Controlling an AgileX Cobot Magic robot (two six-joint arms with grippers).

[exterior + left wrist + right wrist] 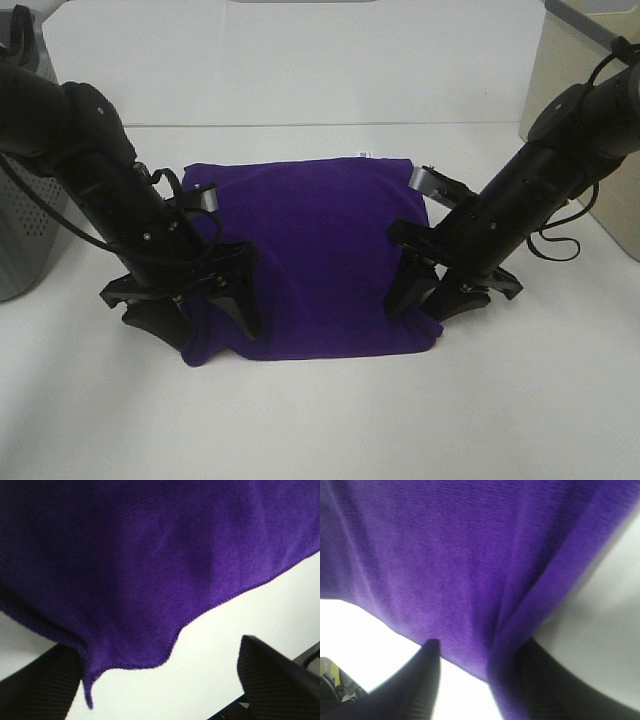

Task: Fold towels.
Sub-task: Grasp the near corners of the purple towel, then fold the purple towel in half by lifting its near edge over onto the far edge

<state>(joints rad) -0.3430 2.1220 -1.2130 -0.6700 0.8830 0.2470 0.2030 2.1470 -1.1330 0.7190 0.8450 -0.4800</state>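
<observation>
The purple towel lies spread flat on the white table, its small white tag on the far edge. My left gripper is open and straddles the towel's near left corner. In the left wrist view the corner lies between the wide-apart fingers of that gripper. My right gripper is at the near right corner. In the right wrist view it is open but narrower, with a creased towel edge against one finger and a gap at the other.
A grey perforated bin stands at the table's left edge behind my left arm. A beige box stands at the back right behind my right arm. A white panel closes off the back.
</observation>
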